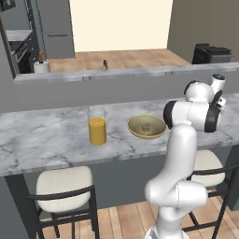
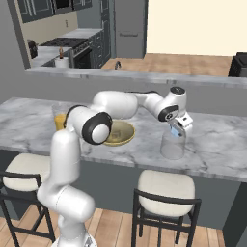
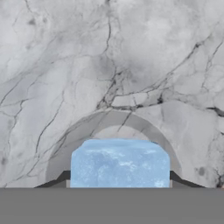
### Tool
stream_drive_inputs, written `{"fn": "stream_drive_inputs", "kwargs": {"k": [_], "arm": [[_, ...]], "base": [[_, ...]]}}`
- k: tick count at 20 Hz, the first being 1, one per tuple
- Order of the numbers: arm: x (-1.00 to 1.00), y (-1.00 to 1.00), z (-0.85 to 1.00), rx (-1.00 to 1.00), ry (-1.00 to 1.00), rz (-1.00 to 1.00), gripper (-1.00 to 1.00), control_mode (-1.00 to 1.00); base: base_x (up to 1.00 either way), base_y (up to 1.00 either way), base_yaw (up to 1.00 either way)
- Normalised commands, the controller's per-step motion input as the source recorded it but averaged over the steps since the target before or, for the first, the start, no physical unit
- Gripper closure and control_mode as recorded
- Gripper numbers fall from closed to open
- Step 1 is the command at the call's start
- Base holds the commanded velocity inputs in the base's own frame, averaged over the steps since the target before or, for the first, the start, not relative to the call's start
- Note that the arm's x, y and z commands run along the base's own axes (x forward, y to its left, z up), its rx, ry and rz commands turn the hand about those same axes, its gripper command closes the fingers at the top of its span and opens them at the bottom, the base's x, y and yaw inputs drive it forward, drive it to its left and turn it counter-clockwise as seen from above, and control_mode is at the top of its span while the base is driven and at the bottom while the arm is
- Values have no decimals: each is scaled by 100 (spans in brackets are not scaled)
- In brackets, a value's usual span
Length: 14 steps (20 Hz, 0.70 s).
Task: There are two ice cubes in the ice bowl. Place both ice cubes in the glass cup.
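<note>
- Pale-blue ice cube [image 3: 120, 162] sits clamped between my fingers, big in the hand view, its lower edge cut off by the frame.
- my gripper [image 2: 177, 131] is closed on that cube; right base view shows a small blue bit at the fingertips.
- gripper hangs just above the mouth of the glass cup [image 2: 172, 144], pointing down at it.
- glass cup stands upright on the marble counter [image 2: 217, 144], clear and faint against the stone.
- hand view: cup rim [image 3: 111, 120] curves as a grey arc behind the cube, marble beyond it.
- ice bowl [image 1: 147, 126], olive-gold and shallow, rests on the same counter, near the cup but apart from it; in the right base view it lies to the cup's left, partly behind my arm.
- second ice cube [image 1: 146, 126] shows as a small greyish lump inside the bowl, left base view.
- tall glass with orange liquid [image 1: 97, 125] stands upright on the counter beside the bowl, on the side away from the cup, not touching it.
- cream-seated stools [image 1: 64, 185] stand tucked under the counter's near edge.
- cannot tell whether the held cube touches the cup rim.
</note>
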Motion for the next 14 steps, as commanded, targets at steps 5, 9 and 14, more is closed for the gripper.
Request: {"fn": "stream_drive_inputs", "kwargs": {"k": [5, 9, 14], "arm": [[8, -4, -9, 0, 0, 0, 100, -100], [8, 0, -10, 0, 0, 0, 100, -100], [14, 0, -8, 0, 0, 0, 100, -100]], "base": [[0, 0, 0], [0, 0, 0], [0, 0, 0]]}}
